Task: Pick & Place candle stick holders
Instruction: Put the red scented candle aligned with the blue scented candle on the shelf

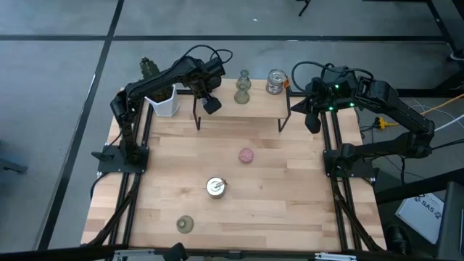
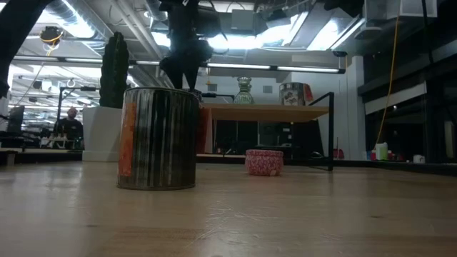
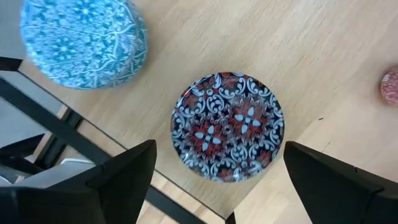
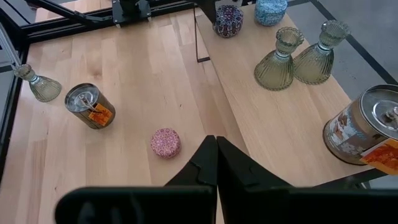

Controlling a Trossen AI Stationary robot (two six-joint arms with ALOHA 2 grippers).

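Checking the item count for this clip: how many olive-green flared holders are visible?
3. Two green holders stand side by side on the raised shelf; the third stands on the table near its front edge. None seems hidden.

White pot (image 1: 164,106) with cactus (image 1: 148,68) at table (image 1: 290,188) corner

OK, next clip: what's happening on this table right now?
The left gripper hangs open over a dark red-and-blue patterned round holder on the raised wooden shelf, beside a blue patterned one; nothing is held. Two olive-green flared holders and a silvery cup also stand on the shelf. On the table below remain a pink round holder, another silvery cup and a third olive-green holder. The right gripper waits shut by the shelf's right end.
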